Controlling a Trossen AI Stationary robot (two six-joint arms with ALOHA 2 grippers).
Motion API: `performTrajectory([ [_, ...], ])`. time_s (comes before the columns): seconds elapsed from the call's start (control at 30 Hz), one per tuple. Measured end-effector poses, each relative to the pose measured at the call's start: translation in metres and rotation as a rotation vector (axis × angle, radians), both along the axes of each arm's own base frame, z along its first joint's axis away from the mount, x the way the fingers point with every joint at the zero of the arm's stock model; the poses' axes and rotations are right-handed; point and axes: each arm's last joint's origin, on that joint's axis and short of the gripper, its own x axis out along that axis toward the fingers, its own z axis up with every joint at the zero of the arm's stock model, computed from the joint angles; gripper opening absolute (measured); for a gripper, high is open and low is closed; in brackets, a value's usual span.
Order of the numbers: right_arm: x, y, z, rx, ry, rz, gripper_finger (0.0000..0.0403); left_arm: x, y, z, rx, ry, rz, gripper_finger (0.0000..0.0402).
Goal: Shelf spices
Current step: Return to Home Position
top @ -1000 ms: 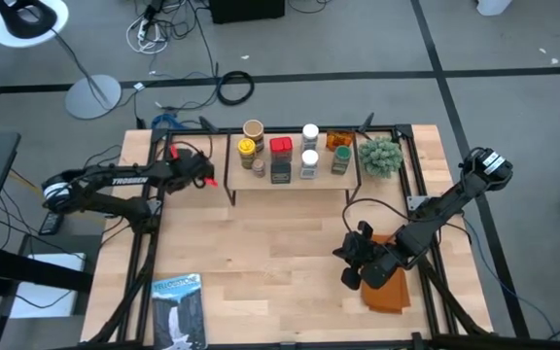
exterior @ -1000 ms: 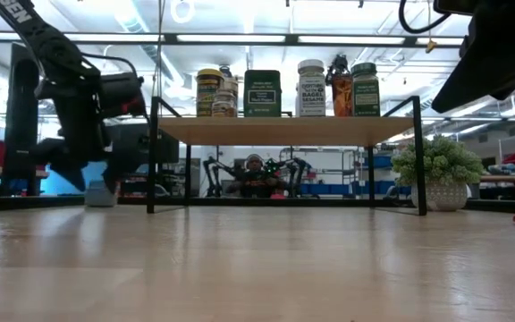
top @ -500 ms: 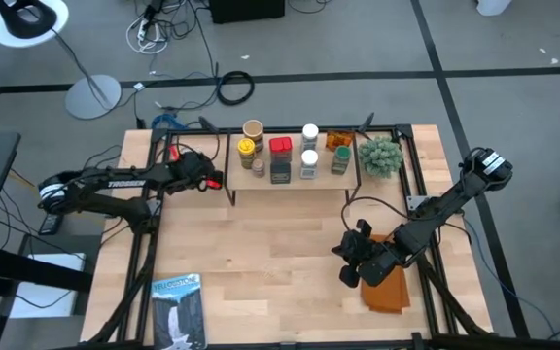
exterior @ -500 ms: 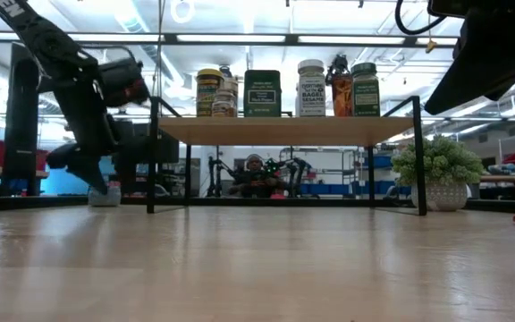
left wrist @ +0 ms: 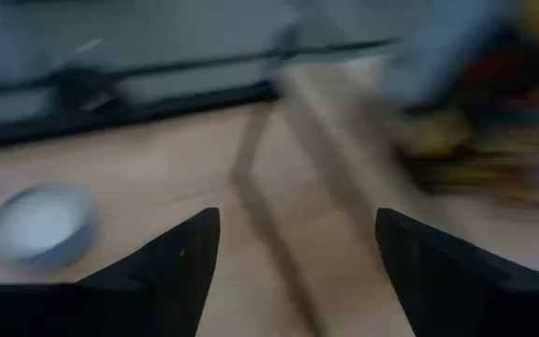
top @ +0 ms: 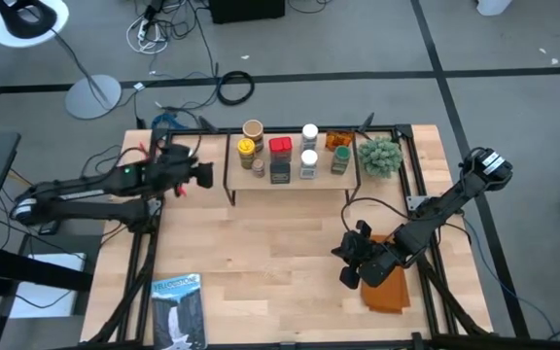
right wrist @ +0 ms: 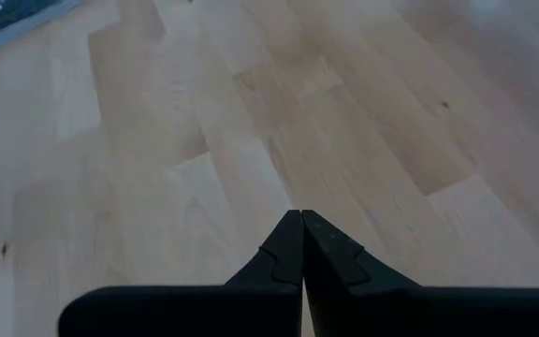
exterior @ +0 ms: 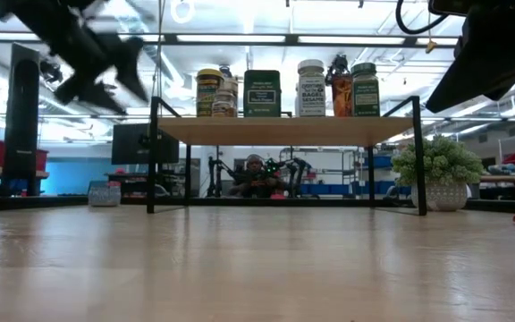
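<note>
Hovering off the left end of the shelf, my left pincer is spread wide with nothing between its fingers, raised above board height, I judge, so it clears the thin black legs on the way home. My right pincer waits low by the orange cloth, fingers pressed together on nothing. The spices stand upright on the shelf's pale wood board, packed in close rows so none overhangs: squat round jars with yellow, white and green lids, and one square red-topped tin. A small white-topped tin still sits on the table, left of the shelf.
</note>
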Motion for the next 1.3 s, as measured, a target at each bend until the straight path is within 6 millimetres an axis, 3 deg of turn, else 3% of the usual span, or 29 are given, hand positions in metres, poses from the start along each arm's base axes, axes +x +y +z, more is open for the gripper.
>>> performTrajectory([
  [0.3,0.000,0.000,0.000,0.003,-0.005,0.000,0.0001,0.017,-0.058,0.039,0.217,-0.286,-0.525,0.0292],
  [0.43,0.000,0.000,0.000,0.002,-0.004,0.001,0.0001,0.030,-0.088,0.034,0.253,-0.262,-0.719,0.0292],
  [0.6,0.000,0.000,0.000,0.000,-0.001,0.001,0.0001,0.046,-0.117,0.014,0.284,-0.138,-0.872,0.0292],
  [0.7,0.000,0.000,0.000,-0.002,0.001,0.001,0.0001,0.054,-0.123,0.007,0.293,-0.109,-0.884,0.0292],
  [0.8,0.000,0.000,0.000,-0.001,-0.001,0.000,0.0001,0.064,-0.128,0.007,0.253,-0.187,-0.850,0.0292],
  [0.93,0.001,0.001,0.001,0.016,-0.014,-0.007,0.0001,0.070,-0.135,0.001,0.325,-0.138,-1.086,0.0292],
  [1.03,0.001,0.001,0.001,0.018,-0.017,-0.004,0.0001,0.072,-0.135,-0.007,0.303,-0.157,-1.147,0.0292],
  [1.3,0.003,0.000,0.002,0.023,-0.024,-0.013,0.0001,0.058,-0.118,-0.060,0.324,-0.247,-1.138,0.0292],
])
